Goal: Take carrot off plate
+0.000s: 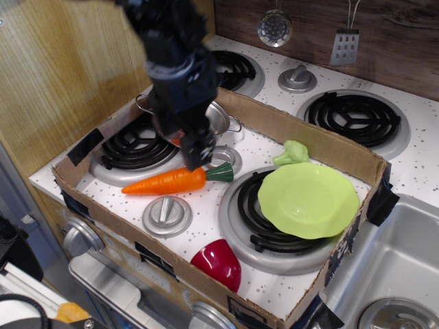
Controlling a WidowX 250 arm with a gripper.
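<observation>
The orange carrot (167, 181) with its dark green top lies flat on the speckled stove top, left of the plate and apart from it. The lime-green plate (308, 200) sits empty on the front right burner. My gripper (194, 155) hangs above the carrot's leafy end, raised clear of it, with nothing between its fingers. The jaws look slightly apart.
A steel pot (218, 119) stands behind the gripper. A light-green broccoli toy (291, 152) lies at the plate's far edge. A dark red bowl (217, 264) sits at the front. A round knob (167, 214) is in front of the carrot. Cardboard walls (302, 133) ring the area.
</observation>
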